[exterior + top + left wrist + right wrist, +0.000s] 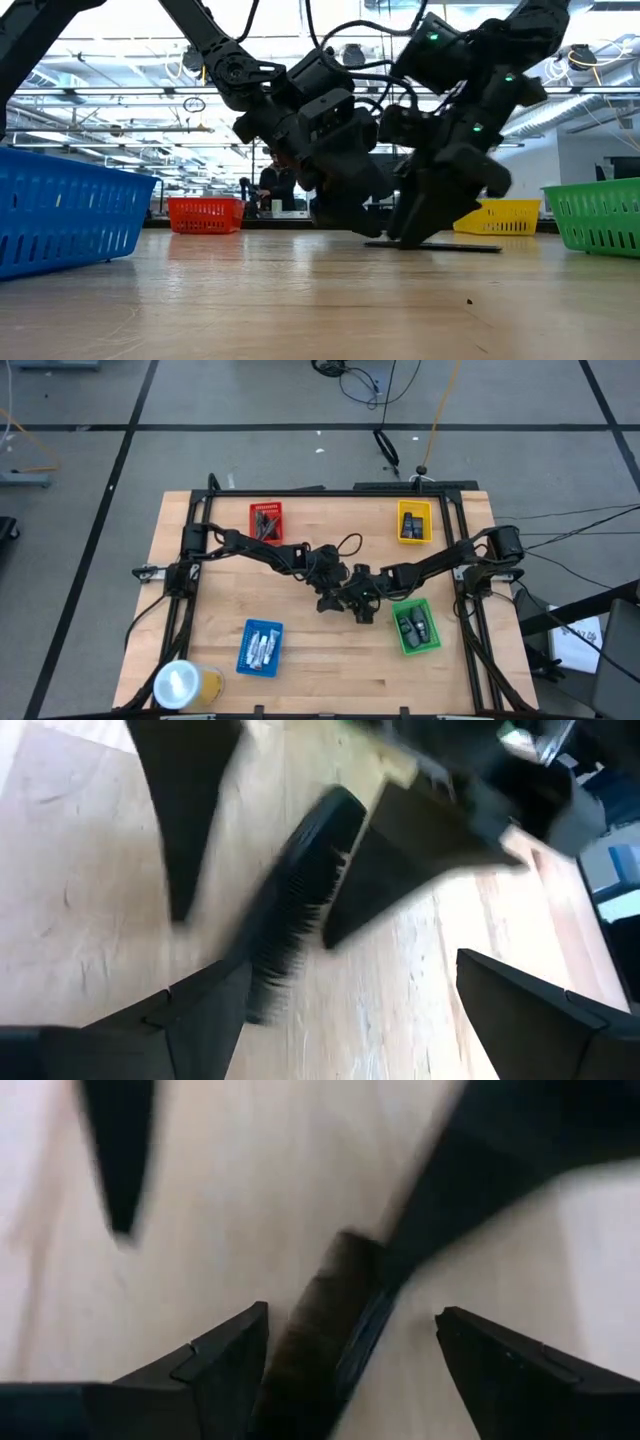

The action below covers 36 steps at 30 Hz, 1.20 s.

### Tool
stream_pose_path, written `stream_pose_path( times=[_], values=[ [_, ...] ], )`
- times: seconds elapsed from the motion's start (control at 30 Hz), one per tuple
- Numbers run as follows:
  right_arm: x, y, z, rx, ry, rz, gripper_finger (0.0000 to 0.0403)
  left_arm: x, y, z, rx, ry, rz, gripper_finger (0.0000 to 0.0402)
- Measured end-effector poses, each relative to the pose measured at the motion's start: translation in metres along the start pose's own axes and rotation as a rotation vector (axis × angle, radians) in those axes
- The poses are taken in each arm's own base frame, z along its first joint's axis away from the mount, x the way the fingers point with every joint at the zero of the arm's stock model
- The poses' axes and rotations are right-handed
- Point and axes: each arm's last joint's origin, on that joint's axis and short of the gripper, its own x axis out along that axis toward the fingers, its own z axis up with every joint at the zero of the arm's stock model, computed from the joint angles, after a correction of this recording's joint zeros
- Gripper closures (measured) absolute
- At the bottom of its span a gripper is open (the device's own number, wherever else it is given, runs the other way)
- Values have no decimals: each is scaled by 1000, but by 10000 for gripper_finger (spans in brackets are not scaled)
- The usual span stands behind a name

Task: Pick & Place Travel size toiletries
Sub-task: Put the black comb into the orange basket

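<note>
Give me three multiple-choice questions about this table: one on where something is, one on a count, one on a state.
1. Which tray sits nearest the yellowish roll?
A. blue tray
B. yellow tray
C. red tray
2. How many coloured trays are on the table?
A. two
B. three
C. four
3. How are the right gripper's fingers?
A. shut on a tube
B. open
C. out of view

Answers:
1 A: the blue tray lies just beside the yellowish roll.
2 C: blue, red tray, yellow tray, green tray.
3 B: the right gripper is spread around the dark comb at the table's middle, facing the left gripper, also open.
</note>
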Motion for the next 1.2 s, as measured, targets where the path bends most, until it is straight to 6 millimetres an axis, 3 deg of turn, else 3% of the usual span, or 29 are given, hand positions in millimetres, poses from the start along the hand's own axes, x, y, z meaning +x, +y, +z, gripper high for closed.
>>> stream_pose_path(
  times=[0.3, 0.6, 0.73, 0.83, 0.93, 1.2],
  values=[
    [-27, 12, -4, 59, 53, 33, 125, 0, -2, 8, 49, -73, 3, 53],
    [-71, 17, -5, 180, 28, 49, 126, -2, 3, 7, 53, -60, 18, 53],
    [-73, 28, -5, 212, 45, 169, 126, -2, 3, 6, 58, -58, 19, 53],
    [-61, 34, -9, 190, 104, 202, 130, -2, 3, 6, 63, -56, 19, 53],
    [-50, 34, -11, 183, 143, 200, 163, -2, 3, 6, 62, -56, 19, 53],
    [-50, 26, -11, 155, 144, 195, 334, -2, 3, 5, 57, -48, 21, 53]
  ],
)
